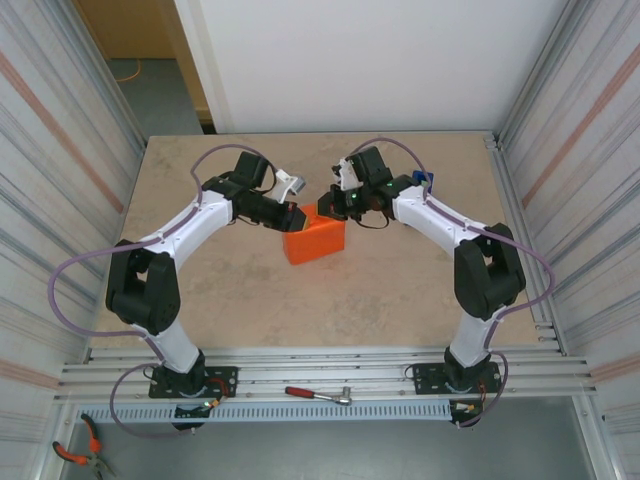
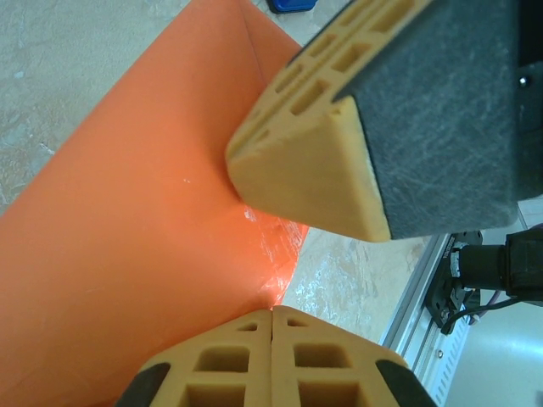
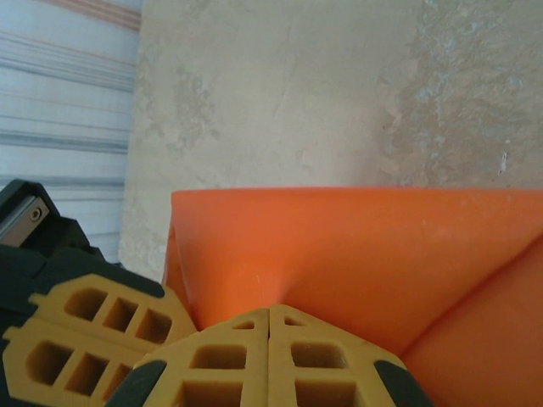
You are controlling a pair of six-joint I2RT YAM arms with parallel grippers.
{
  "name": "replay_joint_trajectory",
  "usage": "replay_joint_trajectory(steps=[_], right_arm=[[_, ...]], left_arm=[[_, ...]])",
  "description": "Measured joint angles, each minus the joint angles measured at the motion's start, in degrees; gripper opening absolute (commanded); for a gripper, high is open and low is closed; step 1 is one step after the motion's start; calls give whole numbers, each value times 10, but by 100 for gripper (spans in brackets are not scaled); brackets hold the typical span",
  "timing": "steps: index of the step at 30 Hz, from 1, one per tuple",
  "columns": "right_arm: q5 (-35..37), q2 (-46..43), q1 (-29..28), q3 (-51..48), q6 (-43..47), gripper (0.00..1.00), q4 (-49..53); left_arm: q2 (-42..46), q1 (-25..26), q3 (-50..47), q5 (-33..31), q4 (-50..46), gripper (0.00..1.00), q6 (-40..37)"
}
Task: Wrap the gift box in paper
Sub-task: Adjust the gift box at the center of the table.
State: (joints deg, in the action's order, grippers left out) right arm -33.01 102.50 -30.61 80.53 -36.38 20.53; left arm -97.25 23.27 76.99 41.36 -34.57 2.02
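The orange paper (image 1: 316, 243) is folded up into a box-shaped bundle at the middle of the table, and the gift box is hidden under it. My left gripper (image 1: 297, 217) is shut, its tips against the bundle's near top edge. In the left wrist view these tips (image 2: 271, 310) touch the paper (image 2: 127, 220) near its crinkled corner. My right gripper (image 1: 329, 205) is shut too and presses on the far top edge. Its tips (image 3: 270, 308) dent the paper (image 3: 356, 246). No paper shows between either pair of jaws.
A blue tape dispenser (image 1: 422, 181) stands at the back right behind the right arm, its edge at the top of the left wrist view (image 2: 288, 4). A red-handled wrench (image 1: 318, 395) lies on the front rail. Pliers (image 1: 80, 455) lie at the bottom left.
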Motion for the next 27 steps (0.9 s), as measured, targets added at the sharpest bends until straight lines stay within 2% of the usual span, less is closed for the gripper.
replay_joint_trajectory(steps=[7,8,11,13,15,17,19,27], right_arm=[[2,-10,-1,-21,11,0,-20],[4,-12,-2,-23,13,0,-22],[6,-15,-2,-29,22,0,-27],[10,-18,-3,-33,26,0,-31],[13,-22,-5,-38,26,0,-31],[17,-25,-6,-41,28,0,-32],[17,-26,-7,-43,30,0,-34],[22,-29,-9,-48,35,0,-40]], left_arm=[[0,-4,0,10,-1,0,9],[0,-5,0,14,-1,4,11],[0,-13,4,27,-3,28,21],[0,-20,14,35,-6,39,26],[1,-27,25,32,-5,55,28],[8,-33,31,17,-5,73,28],[21,-35,32,-8,-5,98,23],[99,-34,3,-131,44,99,3]])
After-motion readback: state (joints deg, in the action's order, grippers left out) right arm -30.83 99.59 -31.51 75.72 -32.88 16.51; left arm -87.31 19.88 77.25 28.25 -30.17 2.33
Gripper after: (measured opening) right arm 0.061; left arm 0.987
